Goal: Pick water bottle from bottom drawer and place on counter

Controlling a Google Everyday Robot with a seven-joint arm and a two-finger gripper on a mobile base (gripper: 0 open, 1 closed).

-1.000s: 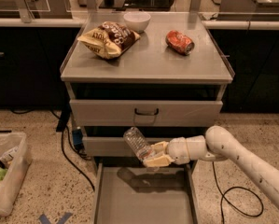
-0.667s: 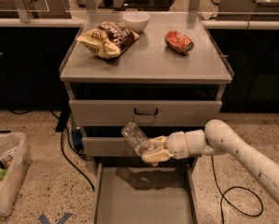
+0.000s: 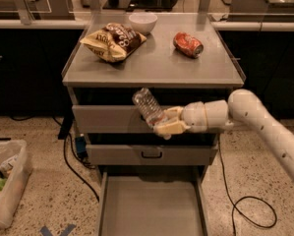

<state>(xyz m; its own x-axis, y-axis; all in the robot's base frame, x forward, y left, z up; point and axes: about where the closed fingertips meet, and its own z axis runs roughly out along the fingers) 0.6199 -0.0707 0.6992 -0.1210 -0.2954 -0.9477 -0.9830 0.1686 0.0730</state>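
Note:
My gripper (image 3: 167,122) is shut on the water bottle (image 3: 147,106), a small clear ribbed bottle held tilted with its base up and to the left. It hangs in front of the top drawer, just below the counter's front edge. The bottom drawer (image 3: 150,208) is pulled open below, and its flat grey floor is bare. The counter (image 3: 161,63) is the brushed steel top of the cabinet. My white arm (image 3: 254,117) reaches in from the right.
On the counter lie a chip bag (image 3: 113,41), a white bowl (image 3: 142,21) and a crushed red soda can (image 3: 188,44). The middle drawer (image 3: 151,154) has a black handle. A bin (image 3: 6,181) stands at the left. Cables (image 3: 245,200) lie on the floor.
My gripper has lifted the water bottle from in front of the middle drawer up to the top drawer's front, near the counter edge.

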